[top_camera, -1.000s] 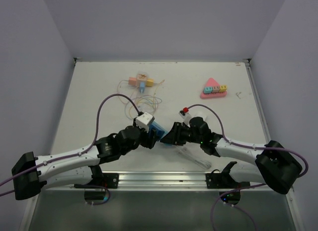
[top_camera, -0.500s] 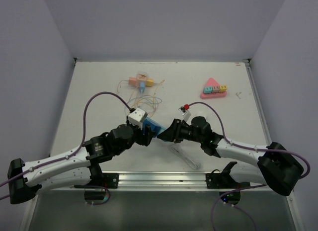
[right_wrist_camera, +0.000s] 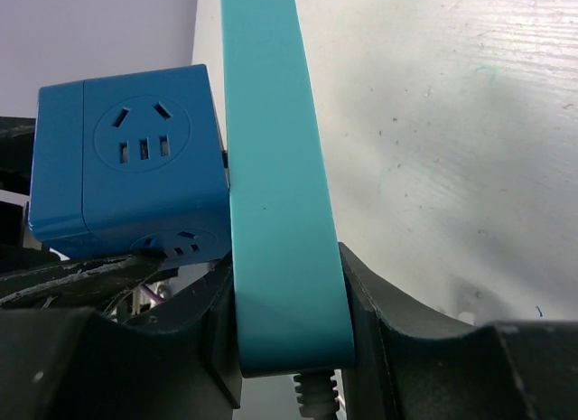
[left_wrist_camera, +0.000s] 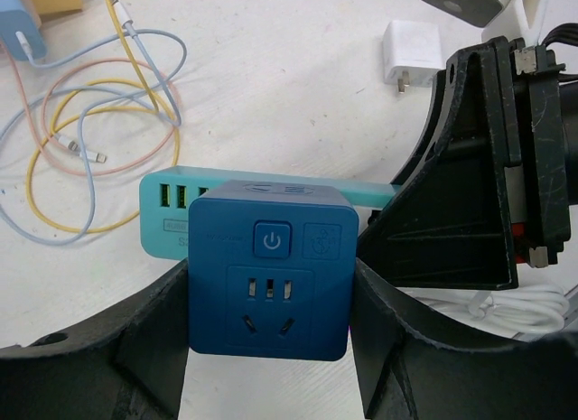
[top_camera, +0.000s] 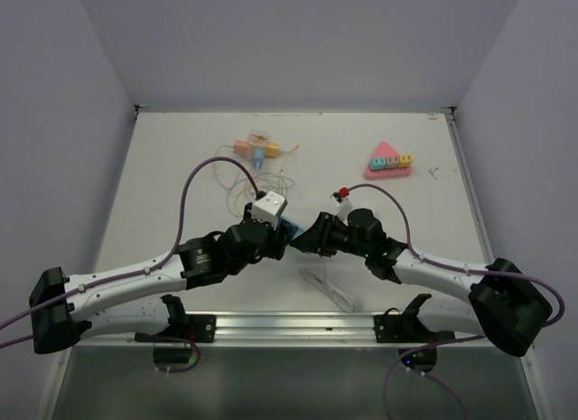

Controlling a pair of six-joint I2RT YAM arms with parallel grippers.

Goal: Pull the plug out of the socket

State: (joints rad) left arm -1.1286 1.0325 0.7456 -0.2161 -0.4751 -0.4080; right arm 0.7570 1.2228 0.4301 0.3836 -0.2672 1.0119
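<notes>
Plug, top view: dark blue plastic cube plug (top_camera: 287, 228) sits between the two arms over the near middle of the white table (top_camera: 163, 167); the joined pair swung left, then came back toward centre.
Cable, top view: thin white cable (top_camera: 330, 289) has slid left with it.
Left gripper, left wrist view: left gripper (left_wrist_camera: 268, 325) is half spread, fingers clamped on the cube's two sides.
Socket, left wrist view: flat teal power strip (left_wrist_camera: 172, 199) lies behind the cube.
Right gripper, right wrist view: right gripper (right_wrist_camera: 289, 321) is nearly closed, pinching the strip across its thin side; a narrow wedge-shaped gap at the cube.
Meaning: probably wiggling, not separation; plug looks partly seated, the pull remains.
</notes>
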